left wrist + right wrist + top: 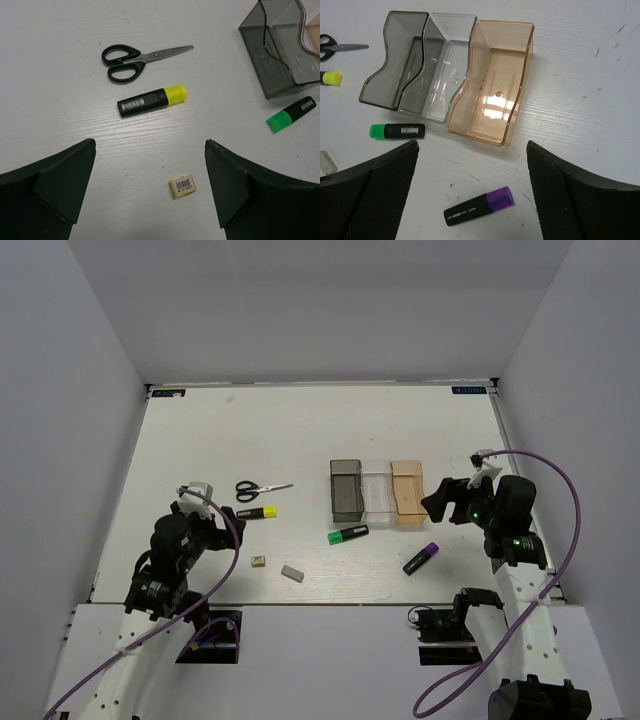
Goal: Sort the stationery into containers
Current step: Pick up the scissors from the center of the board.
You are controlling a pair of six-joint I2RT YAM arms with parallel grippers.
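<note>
Two robot arms are mounted at the near edge of a white surface [300,430]. The left arm [175,540] hangs low over the near left part, and its jaws stand wide apart and grip nothing. The right arm [505,515] hangs over the right side, and its jaws are likewise spread wide and grip nothing.

Nearest the arms, two small erasers lie close together left of centre. The beige eraser [183,186] has a barcode label facing up, and the grey eraser [292,573] lies just to its right. Well to the right of them lies the purple highlighter [479,206], set at an angle in front of the right jaws.

A little farther back, near the middle, the green highlighter [348,534] lies just in front of the bins. To its left lies the yellow highlighter [152,100], and just beyond that lie the black-handled scissors [131,62], closed, with the blades pointing right.

Farthest back, three narrow open-top bins stand upright in a row, side against side: the dark grey bin [395,65] on the left, the clear bin [442,60] in the middle, and the tan-orange bin [492,85] on the right, nearest the right arm. All the stationery lies on the surface, outside the bins.
</note>
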